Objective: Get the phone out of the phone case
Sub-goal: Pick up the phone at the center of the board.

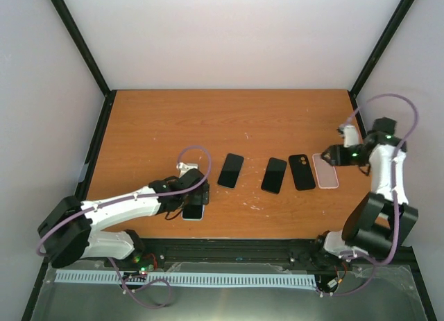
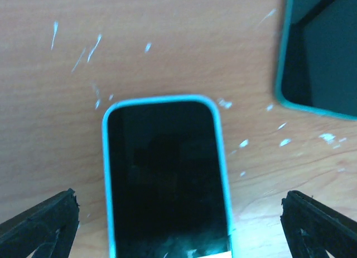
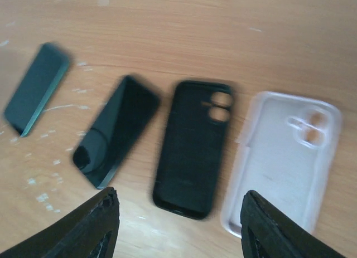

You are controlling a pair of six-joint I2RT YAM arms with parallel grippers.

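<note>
From above, the left end effector (image 1: 193,196) covers most of the cased phone (image 1: 195,213), and only its near end shows. In the left wrist view, the bottom edge cuts off that phone's near end, and the top right corner crops a teal-edged phone (image 2: 321,52). The right wrist view is blurred, softening the black case (image 3: 192,149) and the clear case (image 3: 284,163).

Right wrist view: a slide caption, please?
Open fingers above two phones, a black case and a clear case on the table.
</note>
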